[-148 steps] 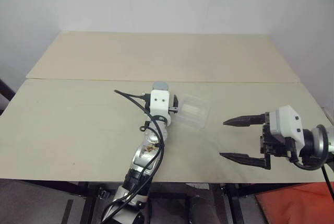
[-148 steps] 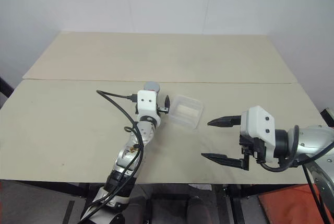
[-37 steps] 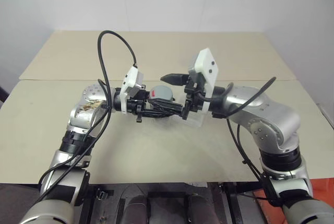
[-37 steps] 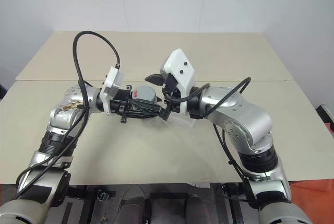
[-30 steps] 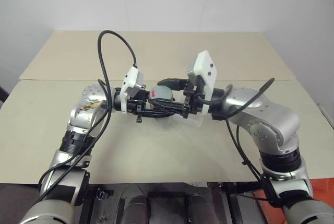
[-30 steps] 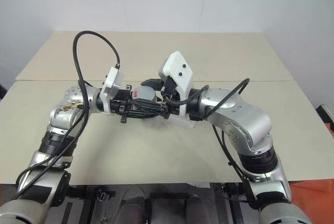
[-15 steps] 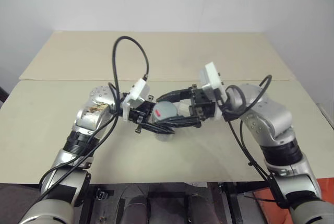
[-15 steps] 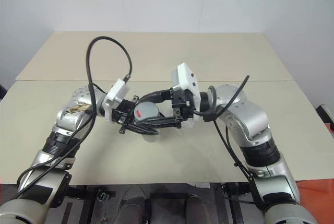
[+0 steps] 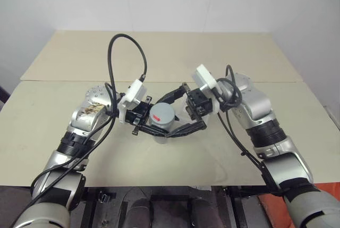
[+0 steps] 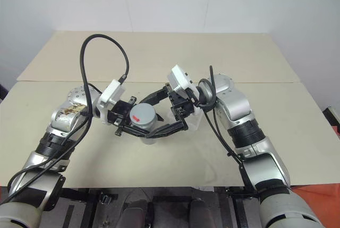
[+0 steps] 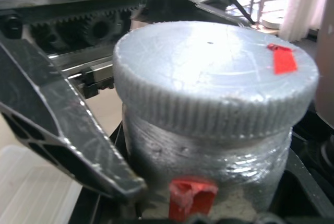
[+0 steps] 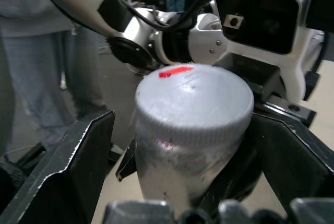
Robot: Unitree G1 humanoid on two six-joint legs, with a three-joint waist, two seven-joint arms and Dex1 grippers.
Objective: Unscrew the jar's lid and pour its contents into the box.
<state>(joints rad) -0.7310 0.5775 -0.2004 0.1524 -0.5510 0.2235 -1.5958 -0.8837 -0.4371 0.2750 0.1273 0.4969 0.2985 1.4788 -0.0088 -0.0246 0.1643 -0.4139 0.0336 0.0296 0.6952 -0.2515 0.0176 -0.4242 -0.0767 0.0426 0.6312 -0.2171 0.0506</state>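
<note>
Above the near part of the tan table [image 9: 64, 132], we hold the jar [image 9: 161, 118] up between our two arms, well clear of the surface. Our left gripper [image 9: 151, 124] is clamped on the jar's body, its black fingers pressed against the silvery wall below the cap. The lid [image 11: 214, 72], a ribbed grey cap with a small red mark on top, sits on the jar. A red label patch [image 11: 192, 197] shows on the jar's side in the left wrist view. Our right gripper [image 10: 166, 110] points toward the jar from the other side with its fingers [image 12: 78, 166] spread wide, one on each side of the lid and apart from it. Behind that gripper, the clear box [image 9: 186, 112] lies on the table, mostly hidden. We cannot tell what the jar contains. A person's legs [image 12: 31, 78] stand in the background of the right wrist view.
</note>
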